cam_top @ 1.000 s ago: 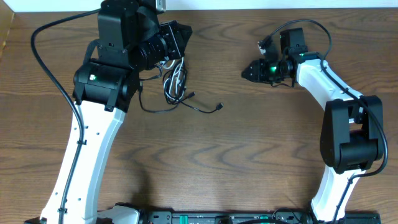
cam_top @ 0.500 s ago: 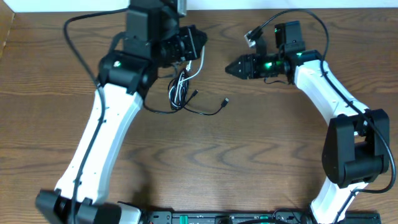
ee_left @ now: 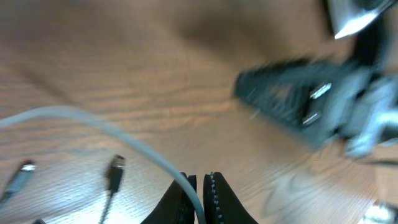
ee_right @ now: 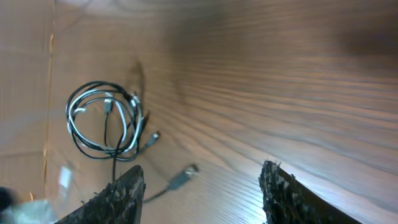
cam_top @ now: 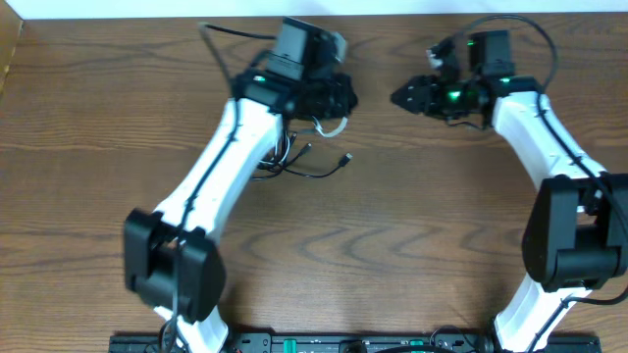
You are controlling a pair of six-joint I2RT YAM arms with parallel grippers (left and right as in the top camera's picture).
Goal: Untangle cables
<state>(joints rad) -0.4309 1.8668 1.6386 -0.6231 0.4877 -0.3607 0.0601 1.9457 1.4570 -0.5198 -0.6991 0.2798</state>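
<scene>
The cables lie as a small tangle [cam_top: 290, 163] on the wooden table, under my left forearm. A black cord trails right from it to a plug [cam_top: 343, 158]. A white cable [cam_top: 331, 126] loops up out of the tangle into my left gripper [cam_top: 345, 98], which is shut on it. In the left wrist view the white cable [ee_left: 106, 127] arcs in from the left into the closed jaws of my left gripper [ee_left: 203, 179], with a black plug [ee_left: 116, 168] loose beside them. My right gripper [cam_top: 400, 98] points left, a short gap away, open and empty. In the right wrist view the coiled tangle [ee_right: 106, 127] lies beyond the right gripper [ee_right: 202, 186].
The table's far edge [cam_top: 392, 14] runs just behind both grippers. A thick black arm wire [cam_top: 235, 34] loops over the left arm, and another thick wire [cam_top: 535, 29] over the right. Both arm bases stand at the front edge. A lighter panel [cam_top: 8, 49] borders the far left corner.
My left arm has swung right, dragging the white cable along, while the tangle stayed about where it was. The right gripper came left, then drew back right, and its jaws opened wider.
</scene>
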